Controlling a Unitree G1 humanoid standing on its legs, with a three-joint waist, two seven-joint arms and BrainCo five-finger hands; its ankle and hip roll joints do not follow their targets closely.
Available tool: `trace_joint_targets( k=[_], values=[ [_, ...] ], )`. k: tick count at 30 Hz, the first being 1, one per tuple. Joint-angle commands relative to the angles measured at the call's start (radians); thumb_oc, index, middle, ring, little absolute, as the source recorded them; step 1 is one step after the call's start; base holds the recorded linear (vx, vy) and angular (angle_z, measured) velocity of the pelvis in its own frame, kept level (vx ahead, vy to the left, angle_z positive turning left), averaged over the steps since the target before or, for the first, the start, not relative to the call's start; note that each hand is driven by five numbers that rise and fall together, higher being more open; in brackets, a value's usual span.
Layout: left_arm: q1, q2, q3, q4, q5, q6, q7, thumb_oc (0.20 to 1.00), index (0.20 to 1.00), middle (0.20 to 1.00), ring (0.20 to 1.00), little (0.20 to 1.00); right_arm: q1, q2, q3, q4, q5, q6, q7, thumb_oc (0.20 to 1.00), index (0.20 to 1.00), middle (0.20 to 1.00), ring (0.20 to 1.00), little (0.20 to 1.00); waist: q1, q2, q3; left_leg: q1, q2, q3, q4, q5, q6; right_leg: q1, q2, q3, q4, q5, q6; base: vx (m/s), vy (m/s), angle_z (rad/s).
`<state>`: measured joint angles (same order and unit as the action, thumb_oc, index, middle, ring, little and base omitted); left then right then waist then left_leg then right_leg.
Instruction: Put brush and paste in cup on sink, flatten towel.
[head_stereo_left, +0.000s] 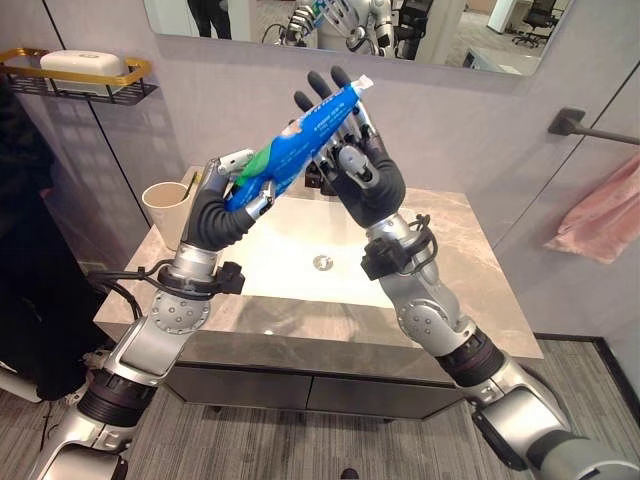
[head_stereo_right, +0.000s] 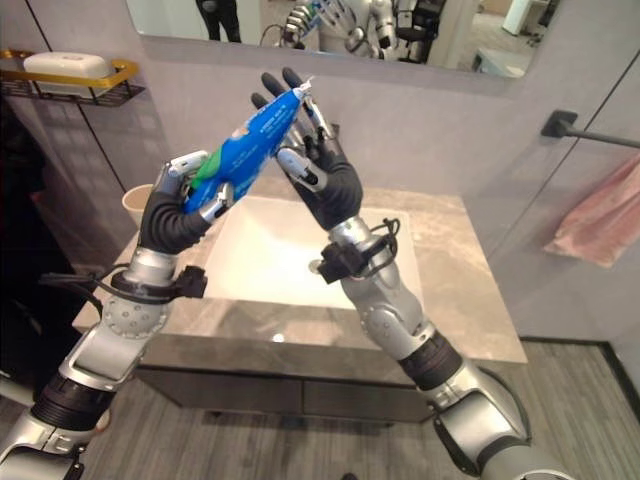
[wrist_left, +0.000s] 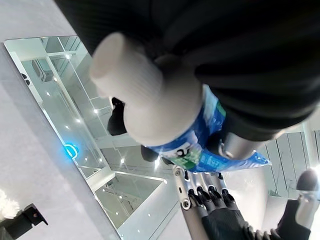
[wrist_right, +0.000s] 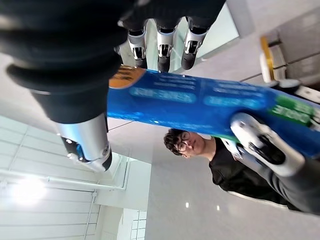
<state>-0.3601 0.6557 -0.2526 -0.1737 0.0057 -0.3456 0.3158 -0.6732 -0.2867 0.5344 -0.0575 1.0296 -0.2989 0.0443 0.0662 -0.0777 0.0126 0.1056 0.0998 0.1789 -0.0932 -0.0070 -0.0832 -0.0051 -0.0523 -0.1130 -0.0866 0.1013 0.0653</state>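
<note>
A blue toothpaste tube (head_stereo_left: 300, 140) with a white cap is held up at a slant above the sink basin (head_stereo_left: 290, 262). My left hand (head_stereo_left: 222, 215) is shut on its lower, cap end; the cap (wrist_left: 145, 95) fills the near part of the left wrist view. My right hand (head_stereo_left: 372, 182) stands upright at the tube's upper end, its fingers (wrist_right: 159, 47) straight behind the tube (wrist_right: 200, 105) and its thumb apart in front. A beige cup (head_stereo_left: 165, 205) stands on the counter at the back left, beside my left hand.
A pink towel (head_stereo_left: 600, 215) hangs bunched under a dark rail (head_stereo_left: 590, 128) on the right wall. A wall shelf (head_stereo_left: 80, 85) with a white soap bar sits at the upper left. A person in dark clothes (head_stereo_left: 20, 250) stands left of the marble counter (head_stereo_left: 470, 290).
</note>
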Motion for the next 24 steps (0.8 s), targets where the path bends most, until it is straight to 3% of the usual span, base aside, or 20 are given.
trace_joint_targets(
  k=[1,4,5,8,10,12,15,16,17,19,24],
  values=[
    [-0.068,0.052,-0.023,0.002,-0.012,-0.030,-0.004,0.200,0.200,0.200,0.200,0.200,-0.042,0.000,-0.014,-0.016,0.024,-0.014,0.004,0.887,0.887,0.887,0.887,0.887,-0.003,-0.038,-0.041,-0.051,-0.003,0.014,0.006,0.036,-0.006,0.031,-0.091,-0.007,0.071,-0.057,0.075,0.00,0.000,0.00],
    [-0.067,0.063,-0.033,-0.004,-0.003,-0.028,-0.010,0.200,0.200,0.200,0.200,0.200,-0.039,-0.012,-0.005,-0.003,0.020,-0.003,-0.001,0.944,0.944,0.944,0.944,0.944,-0.006,-0.037,-0.042,-0.049,-0.003,0.017,0.006,0.035,-0.007,0.031,-0.090,-0.005,0.071,-0.056,0.076,0.00,0.000,0.00],
    [-0.069,0.066,-0.038,-0.005,0.000,-0.027,-0.011,0.200,0.200,0.200,0.200,0.200,-0.038,-0.013,-0.002,0.006,0.020,0.001,-0.005,1.000,1.000,1.000,1.000,1.000,-0.007,-0.036,-0.041,-0.049,-0.002,0.018,0.006,0.036,-0.007,0.031,-0.090,-0.004,0.070,-0.056,0.076,0.00,0.000,0.00],
    [-0.076,0.078,-0.054,-0.008,0.010,-0.025,-0.018,0.200,0.200,0.200,0.200,0.200,-0.037,-0.019,0.004,0.015,0.021,0.010,-0.013,1.000,1.000,1.000,1.000,1.000,-0.009,-0.035,-0.043,-0.048,-0.001,0.018,0.006,0.036,-0.007,0.029,-0.089,0.001,0.070,-0.054,0.076,0.00,-0.002,-0.02],
    [-0.078,0.087,-0.067,-0.007,0.013,-0.020,-0.027,0.200,0.200,0.200,0.200,0.200,-0.036,-0.016,0.005,0.025,0.021,0.012,-0.019,0.953,0.953,0.953,0.953,0.953,-0.010,-0.034,-0.044,-0.048,-0.001,0.020,0.006,0.037,-0.007,0.028,-0.088,0.004,0.069,-0.054,0.076,-0.02,-0.009,-0.15],
    [-0.079,0.090,-0.075,-0.005,0.014,-0.019,-0.031,0.200,0.200,0.200,0.200,0.200,-0.036,-0.014,0.003,0.032,0.021,0.012,-0.023,0.868,0.868,0.868,0.868,0.868,-0.011,-0.033,-0.044,-0.048,-0.001,0.022,0.006,0.036,-0.008,0.028,-0.088,0.005,0.068,-0.053,0.077,-0.02,-0.008,-0.07],
    [-0.078,0.091,-0.094,-0.002,0.011,-0.016,-0.044,0.200,0.200,0.200,0.200,0.200,-0.038,-0.009,0.003,0.043,0.020,0.014,-0.030,0.464,0.464,0.464,0.464,0.464,-0.011,-0.032,-0.043,-0.046,0.002,0.028,0.006,0.037,-0.009,0.026,-0.087,0.007,0.065,-0.050,0.077,-0.01,-0.004,0.00],
    [-0.076,0.090,-0.096,-0.001,0.012,-0.016,-0.046,0.200,0.200,0.200,0.200,0.200,-0.038,-0.006,0.002,0.046,0.020,0.013,-0.033,0.413,0.413,0.413,0.413,0.413,-0.012,-0.032,-0.044,-0.046,0.002,0.029,0.006,0.037,-0.008,0.025,-0.087,0.007,0.065,-0.049,0.077,0.00,0.000,0.00],
    [-0.072,0.088,-0.100,-0.002,0.010,-0.015,-0.049,0.200,0.200,0.200,0.200,0.200,-0.036,-0.002,-0.003,0.047,0.018,0.009,-0.038,0.288,0.288,0.288,0.288,0.288,-0.012,-0.032,-0.042,-0.046,0.002,0.029,0.006,0.037,-0.008,0.025,-0.086,0.011,0.063,-0.047,0.077,0.00,0.000,0.00],
    [-0.066,0.086,-0.102,-0.001,0.008,-0.012,-0.053,0.200,0.200,0.200,0.200,0.200,-0.032,-0.002,-0.008,0.045,0.014,0.004,-0.047,0.200,0.200,0.200,0.200,0.200,-0.013,-0.032,-0.041,-0.047,0.003,0.029,0.006,0.038,-0.009,0.024,-0.085,0.012,0.063,-0.046,0.077,0.00,0.000,0.00],
    [-0.033,0.071,-0.090,0.005,0.006,-0.006,-0.044,0.200,0.200,0.200,0.200,0.200,-0.025,0.003,-0.029,0.046,-0.001,-0.011,-0.071,0.200,0.200,0.200,0.200,0.200,-0.012,-0.031,-0.038,-0.049,0.003,0.030,0.006,0.039,-0.008,0.023,-0.084,0.016,0.059,-0.042,0.077,0.00,0.000,0.00]
  ],
)
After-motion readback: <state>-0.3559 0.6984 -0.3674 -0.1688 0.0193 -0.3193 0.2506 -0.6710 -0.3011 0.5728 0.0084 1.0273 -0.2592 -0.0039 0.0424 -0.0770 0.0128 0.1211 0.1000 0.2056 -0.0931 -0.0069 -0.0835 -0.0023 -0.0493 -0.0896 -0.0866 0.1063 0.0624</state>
